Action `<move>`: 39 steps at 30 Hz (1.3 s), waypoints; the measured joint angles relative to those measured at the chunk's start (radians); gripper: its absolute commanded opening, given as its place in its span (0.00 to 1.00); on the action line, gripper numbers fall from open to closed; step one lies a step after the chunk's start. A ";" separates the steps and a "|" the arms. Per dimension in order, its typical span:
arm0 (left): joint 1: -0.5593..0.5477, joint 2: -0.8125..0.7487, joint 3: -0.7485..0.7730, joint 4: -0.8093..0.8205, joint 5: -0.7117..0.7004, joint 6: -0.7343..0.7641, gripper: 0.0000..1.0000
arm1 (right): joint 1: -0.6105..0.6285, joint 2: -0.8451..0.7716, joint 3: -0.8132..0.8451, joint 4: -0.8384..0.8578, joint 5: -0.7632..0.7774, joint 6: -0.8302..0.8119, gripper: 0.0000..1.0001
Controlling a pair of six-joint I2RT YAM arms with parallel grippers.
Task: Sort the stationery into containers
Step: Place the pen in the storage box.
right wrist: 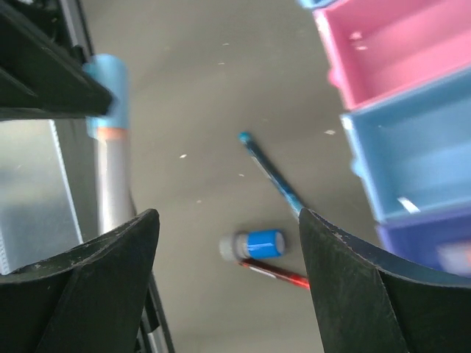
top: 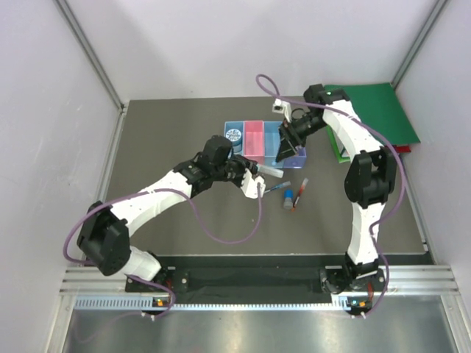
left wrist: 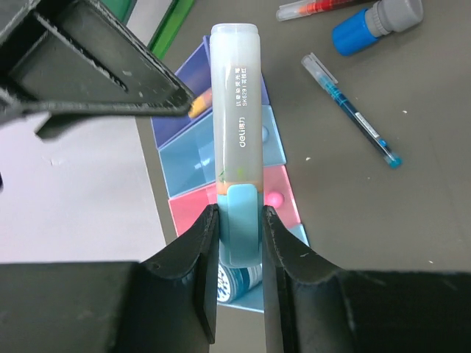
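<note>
The left hand (left wrist: 239, 220) is clamped shut on the light-blue marker (left wrist: 237, 110). Both fingers (left wrist: 200, 250) press against its blue cap end, and the pale barrel sticks straight out ahead of the fingertips. Past and below that barrel runs the row of containers. The blue bin (left wrist: 297, 234) sits closest to the fingers with the round blue disc (left wrist: 234, 279) inside it, then come the pink bin (left wrist: 281, 184), the light-blue bin (left wrist: 188, 158) and, farthest out, the purple bin (left wrist: 180, 125), where a bit of orange shows, too hidden to name. Off to the right of this hand a blue pen (left wrist: 353, 110) lies on the desk (left wrist: 412, 220), and farther ahead on that side are the small blue cylinder (left wrist: 368, 26) and the red pen (left wrist: 316, 9), close together. The right hand (top: 289, 145) hangs over the purple-bin end of the row, its fingers spread wide and holding nothing. In its own wrist view the cylinder and red pen lie on the desk below the gap between the fingers, with the held marker off to its left.
</note>
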 measured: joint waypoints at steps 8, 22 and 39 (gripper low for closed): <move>0.000 0.079 0.000 0.025 0.026 0.054 0.00 | 0.083 -0.011 -0.014 -0.012 -0.042 -0.005 0.74; -0.001 0.084 -0.013 0.158 0.031 0.044 0.00 | 0.113 -0.069 -0.118 -0.026 -0.038 -0.022 0.55; -0.003 0.067 -0.057 0.226 0.016 0.006 0.99 | 0.126 -0.069 -0.118 -0.023 0.013 -0.013 0.00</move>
